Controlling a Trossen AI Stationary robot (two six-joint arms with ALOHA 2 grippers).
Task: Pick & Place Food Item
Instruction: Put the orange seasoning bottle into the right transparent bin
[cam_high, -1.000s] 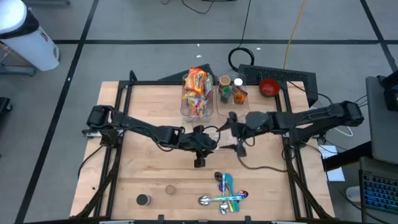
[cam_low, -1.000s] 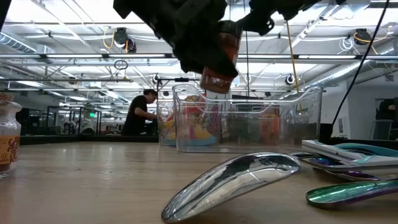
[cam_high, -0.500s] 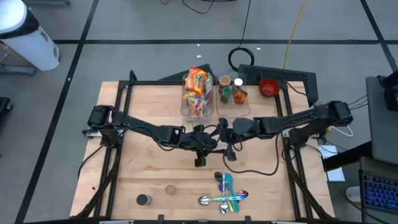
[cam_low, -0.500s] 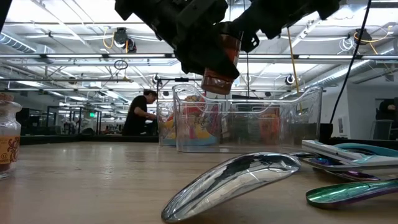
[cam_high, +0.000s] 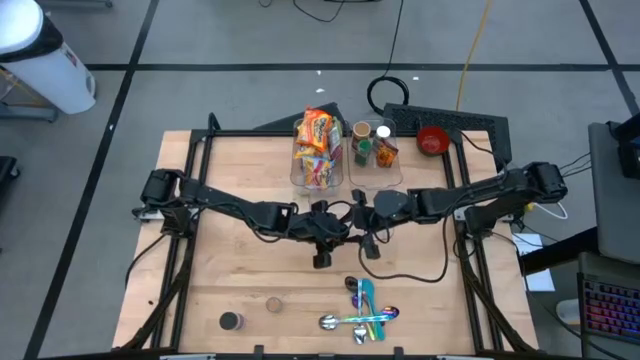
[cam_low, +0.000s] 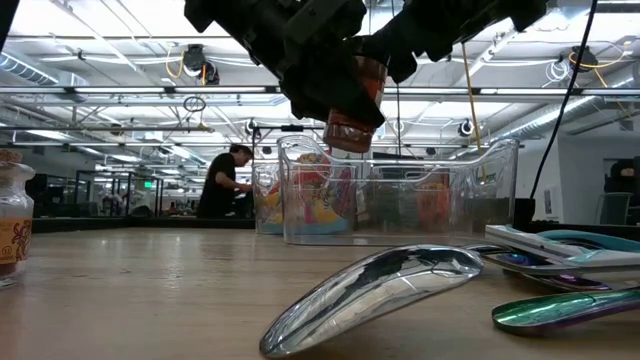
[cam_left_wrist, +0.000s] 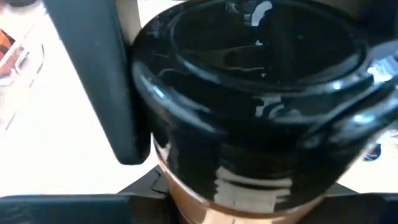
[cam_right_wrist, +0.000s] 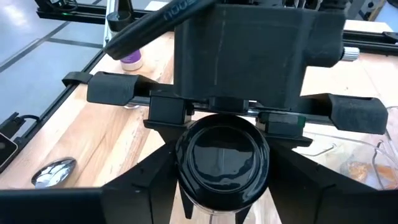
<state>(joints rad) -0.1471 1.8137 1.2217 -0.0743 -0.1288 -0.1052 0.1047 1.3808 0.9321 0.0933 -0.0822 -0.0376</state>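
Note:
A small jar (cam_low: 352, 105) with a black lid (cam_right_wrist: 222, 158) and red-brown contents hangs above the middle of the table, tilted. My left gripper (cam_high: 340, 228) reaches in from the table's left and is shut on it. My right gripper (cam_high: 368, 222) comes from the table's right, and its two fingers stand against the jar's sides just under the lid. In the left wrist view the lid (cam_left_wrist: 249, 81) fills the picture, with the amber body (cam_left_wrist: 205, 202) below it. My left gripper pinches the jar's body (cam_low: 350, 125) between its two fingers, coming slanting down from the table's left. The jar is lifted clear of the table and tilted, its lid toward the right arm. My right gripper closes on the jar's upper part under the lid's rim (cam_right_wrist: 186, 186), one finger (cam_right_wrist: 146, 186) on each side. It comes nearly level from the table's right. The lid hides the exact place of contact.
Two clear bins stand at the far edge, one with snack packets (cam_high: 317, 150), one with jars (cam_high: 372, 148); a red bowl (cam_high: 432, 140) lies beyond. Shiny spoons (cam_high: 362, 312) lie near the front edge, with a dark-lidded jar (cam_high: 231, 321) and a cork-stoppered jar (cam_high: 273, 304) to their left.
My right gripper has moved toward the table's left and downward, up to the jar that my left gripper holds. It has stood at the jar since. The jar and my left gripper have kept still.

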